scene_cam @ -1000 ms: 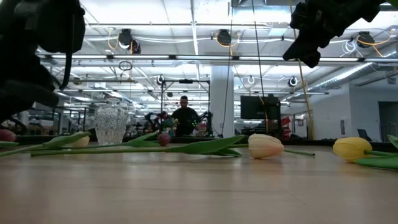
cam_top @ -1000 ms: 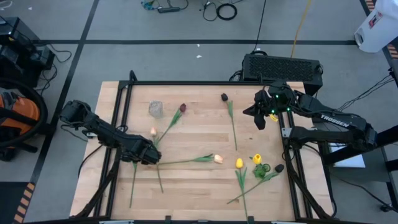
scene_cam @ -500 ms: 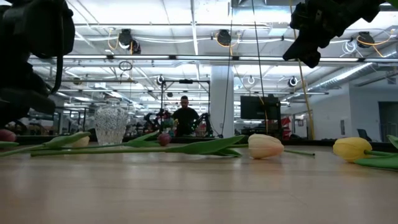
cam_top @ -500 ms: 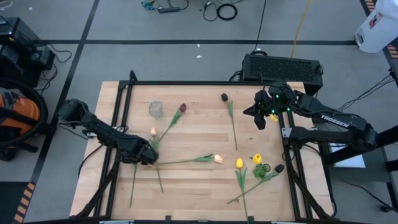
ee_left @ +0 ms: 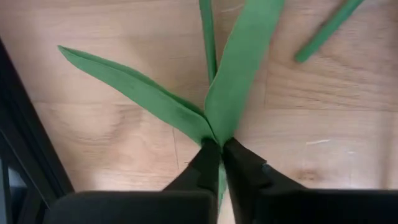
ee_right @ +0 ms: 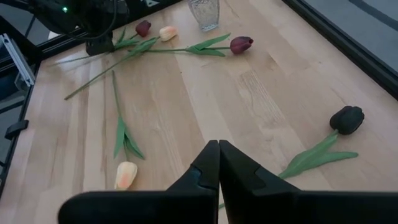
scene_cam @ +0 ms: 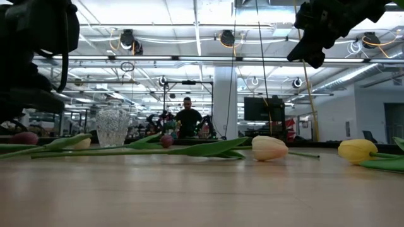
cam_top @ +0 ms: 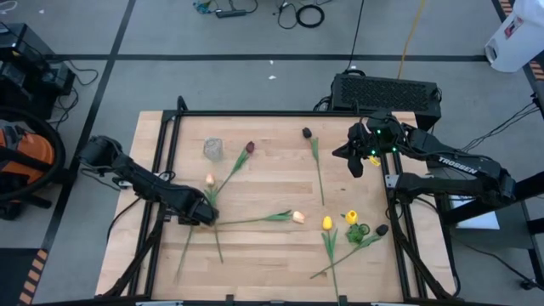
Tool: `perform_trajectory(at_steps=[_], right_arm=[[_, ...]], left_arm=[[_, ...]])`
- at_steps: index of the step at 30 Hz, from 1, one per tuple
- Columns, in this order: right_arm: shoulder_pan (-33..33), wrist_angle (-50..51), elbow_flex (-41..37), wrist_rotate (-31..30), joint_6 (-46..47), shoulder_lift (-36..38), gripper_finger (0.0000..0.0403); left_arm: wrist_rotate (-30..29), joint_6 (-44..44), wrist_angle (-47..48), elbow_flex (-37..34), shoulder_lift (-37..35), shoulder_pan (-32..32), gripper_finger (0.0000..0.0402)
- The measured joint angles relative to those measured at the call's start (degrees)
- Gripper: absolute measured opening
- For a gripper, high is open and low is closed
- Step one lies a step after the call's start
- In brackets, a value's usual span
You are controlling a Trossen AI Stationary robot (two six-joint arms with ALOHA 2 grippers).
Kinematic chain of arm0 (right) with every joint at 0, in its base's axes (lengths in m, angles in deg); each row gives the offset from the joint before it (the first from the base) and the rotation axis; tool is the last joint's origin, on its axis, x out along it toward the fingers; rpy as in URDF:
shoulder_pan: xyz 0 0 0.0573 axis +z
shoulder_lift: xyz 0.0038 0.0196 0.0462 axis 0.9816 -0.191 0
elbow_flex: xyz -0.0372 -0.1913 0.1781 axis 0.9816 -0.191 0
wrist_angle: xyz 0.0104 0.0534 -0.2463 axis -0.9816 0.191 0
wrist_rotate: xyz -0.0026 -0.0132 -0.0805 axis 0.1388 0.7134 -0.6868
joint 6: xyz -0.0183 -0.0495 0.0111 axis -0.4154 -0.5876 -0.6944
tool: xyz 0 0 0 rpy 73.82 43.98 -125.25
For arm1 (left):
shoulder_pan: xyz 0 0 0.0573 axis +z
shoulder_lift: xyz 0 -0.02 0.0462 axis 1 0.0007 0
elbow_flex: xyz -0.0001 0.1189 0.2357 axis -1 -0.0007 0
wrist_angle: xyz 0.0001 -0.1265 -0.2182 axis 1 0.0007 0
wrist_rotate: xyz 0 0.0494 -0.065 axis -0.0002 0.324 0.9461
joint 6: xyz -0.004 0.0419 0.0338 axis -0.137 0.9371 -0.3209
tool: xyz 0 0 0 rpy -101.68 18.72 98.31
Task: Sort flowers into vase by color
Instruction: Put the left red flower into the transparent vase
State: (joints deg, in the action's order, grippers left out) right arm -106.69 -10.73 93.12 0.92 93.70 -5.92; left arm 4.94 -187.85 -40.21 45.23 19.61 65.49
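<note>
Pinching a tulip stem (ee_left: 214, 134) where its leaves fork, at the table's eight o'clock, the left gripper (ee_left: 221, 152) is clamped on it; next, lift toward the vase (cam_top: 212, 149) at eleven o'clock.

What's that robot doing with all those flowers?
It's sorting pretend tulips into the glass vase by colour. The left gripper is down on the table's left side, shut on a tulip stem just where its green leaves fan out. The right gripper is shut and empty, waiting above the right side. The other tulips, like the black one, lie on the wooden table.
</note>
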Motion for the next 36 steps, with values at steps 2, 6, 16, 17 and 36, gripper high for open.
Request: perform_trajectory(at_steps=[2, 6, 16, 17, 36], right_arm=[[0.0, -0.01, 0.0, 0.0, -0.37, 0.0, 0.0], [0.0, 0.01, 0.0, 0.02, -1.07, 0.0, 0.0], [0.0, 0.11, 0.01, 0.01, -1.07, 0.0, 0.0], [0.0, 0.1, 0.0, 0.02, -1.07, 0.0, 0.0], [0.0, 0.12, 0.0, 0.02, -0.81, 0.0, 0.0]], left_arm=[[-0.26, 0.02, 0.48, 0.41, 0.13, -0.04, 0.0008], [-0.71, 0.45, 0.27, 0.42, 0.12, -0.04, 0.0008], [-5.41, 0.08, 8.33, 7.97, -2.09, -2.41, 0.0008], [-6.63, 0.07, 9.35, 8.98, -2.41, -2.86, 0.0008], [-58.54, 13.77, 28.74, 28.63, -12.54, -5.99, 0.0008]])
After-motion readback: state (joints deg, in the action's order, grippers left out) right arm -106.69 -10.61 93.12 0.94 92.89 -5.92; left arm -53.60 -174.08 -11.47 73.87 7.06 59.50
